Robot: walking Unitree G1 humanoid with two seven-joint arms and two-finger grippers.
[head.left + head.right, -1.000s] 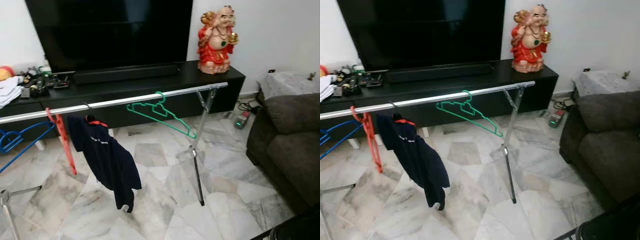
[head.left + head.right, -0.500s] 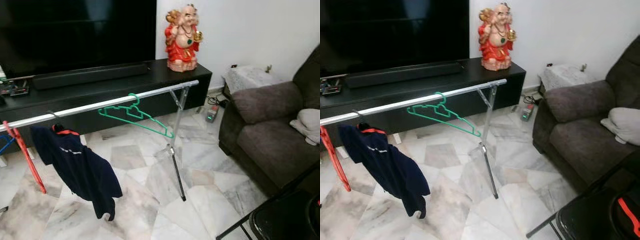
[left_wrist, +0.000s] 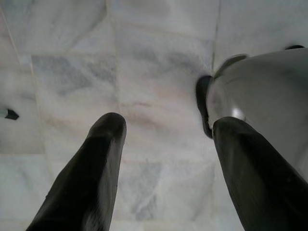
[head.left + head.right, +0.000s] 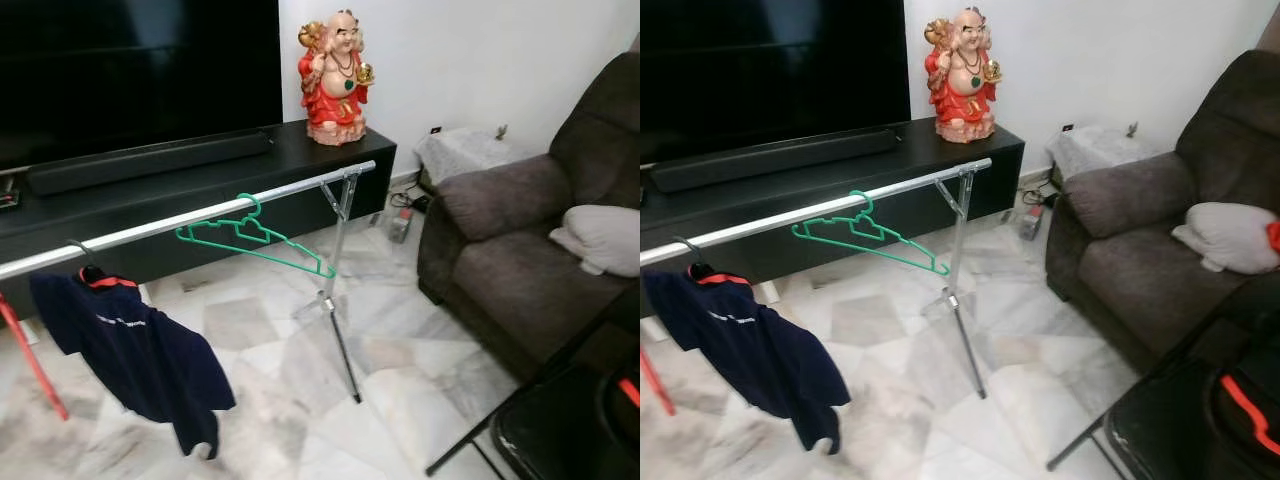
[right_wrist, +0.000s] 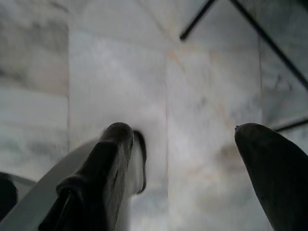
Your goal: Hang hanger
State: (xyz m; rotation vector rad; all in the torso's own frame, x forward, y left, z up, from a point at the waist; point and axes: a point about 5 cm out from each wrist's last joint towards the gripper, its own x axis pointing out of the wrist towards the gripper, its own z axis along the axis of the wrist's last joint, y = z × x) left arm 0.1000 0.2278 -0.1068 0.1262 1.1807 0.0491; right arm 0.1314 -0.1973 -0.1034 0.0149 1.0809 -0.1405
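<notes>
Green hanger (image 4: pixel 252 233): hanging on rail (image 4: pixel 180 223).
Left gripper (image 3: pixel 166 130): jaws spread, pointing at floor (image 3: pixel 144 57).
Right gripper (image 5: pixel 185 139): jaws released.

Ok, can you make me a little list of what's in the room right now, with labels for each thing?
rail: long silver metal clothes rail on crossed legs, standing on the marble floor
green hanger: empty green plastic hanger hooked on the rail
shirt: dark navy shirt hanging from the rail on a hanger
statue: red and gold laughing figure on the black TV cabinet
sofa: dark grey sofa with a pale cushion
left gripper: open, empty, pointing at the floor
right gripper: open, empty, pointing at the floor
</notes>
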